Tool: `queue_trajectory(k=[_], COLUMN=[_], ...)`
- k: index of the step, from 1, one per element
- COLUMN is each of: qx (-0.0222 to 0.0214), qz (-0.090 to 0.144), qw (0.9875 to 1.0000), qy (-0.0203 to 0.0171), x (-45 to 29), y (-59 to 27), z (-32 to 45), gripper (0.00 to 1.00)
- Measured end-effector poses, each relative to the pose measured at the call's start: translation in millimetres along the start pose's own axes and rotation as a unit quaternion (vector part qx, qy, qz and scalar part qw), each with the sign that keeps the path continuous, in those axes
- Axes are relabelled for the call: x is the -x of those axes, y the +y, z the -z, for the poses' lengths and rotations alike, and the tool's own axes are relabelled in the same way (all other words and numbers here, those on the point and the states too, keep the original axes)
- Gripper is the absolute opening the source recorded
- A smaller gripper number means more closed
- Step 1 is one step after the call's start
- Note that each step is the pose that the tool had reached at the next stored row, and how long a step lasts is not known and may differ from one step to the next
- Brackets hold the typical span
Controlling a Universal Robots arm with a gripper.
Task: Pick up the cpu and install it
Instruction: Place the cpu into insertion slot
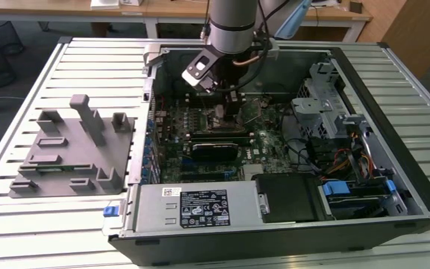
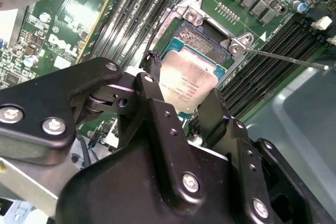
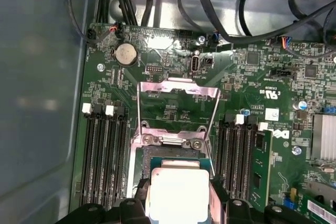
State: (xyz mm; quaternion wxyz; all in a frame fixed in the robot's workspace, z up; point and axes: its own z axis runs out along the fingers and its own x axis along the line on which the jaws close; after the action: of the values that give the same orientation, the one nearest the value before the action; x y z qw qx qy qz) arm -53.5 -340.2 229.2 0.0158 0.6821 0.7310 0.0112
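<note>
gripper (image 2: 187, 113): clamped on the cpu, with one black finger (image 2: 157, 106) on each of two opposite edges, in both wrist views.
cpu (image 2: 188, 83): silver top plate facing up, held between the fingers directly over the open socket (image 2: 206, 39); i cannot tell whether it touches the socket bed.
load plate (image 3: 178, 102): standing open beyond the cpu in the first wrist view.
lever (image 2: 287, 59): thin metal rod angled away from the socket.
arm (image 1: 232, 28): upper centre of the exterior view, reaching down into the computer case (image 1: 364, 73).
grey tray (image 1: 54, 178): on the slatted table (image 1: 51, 235), at the exterior view's left, well apart from the gripper.
</note>
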Motion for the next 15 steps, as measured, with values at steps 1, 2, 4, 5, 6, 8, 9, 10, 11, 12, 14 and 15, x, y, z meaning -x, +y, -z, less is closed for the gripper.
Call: queue_trajectory(k=[1,2,4,5,6,8,9,10,11,12,14,15], qx=[0.0,0.0,0.0,0.0,0.0,0.0,-0.0001,0.0,0.0,0.0,-0.0001,-0.0001], qz=[0.0,0.0,-0.002,-0.003,-0.003,-0.004,-0.004,-0.004,-0.004,-0.004,-0.004,-0.004], qw=[1.0,1.0,1.0,1.0,1.0,1.0,1.0,1.0,1.0,1.0,1.0,1.0], qy=[0.0,0.0,0.0,0.0,0.0,-0.0001,-0.0002,-0.0001,-0.0001,-0.0001,-0.0001,-0.0002], x=[-0.1,-0.1,-0.1,-0.2,-0.2,-0.2,-0.2,-0.2,-0.3,-0.3,-0.3,-0.3], y=[-0.1,-0.2,-0.4,-0.5,-0.7,-1.1,-1.3,-1.5,-1.6,-1.8,-1.9,-2.0], z=[-1.5,-3.0,-5.6,-6.6,-7.7,-9.8,-10.9,-12.0,-13.1,-14.1,-15.1,-15.1], gripper=[0.53,0.53,0.53,0.53,0.53,0.53,0.53,0.53,0.53,0.53,0.53,0.53])
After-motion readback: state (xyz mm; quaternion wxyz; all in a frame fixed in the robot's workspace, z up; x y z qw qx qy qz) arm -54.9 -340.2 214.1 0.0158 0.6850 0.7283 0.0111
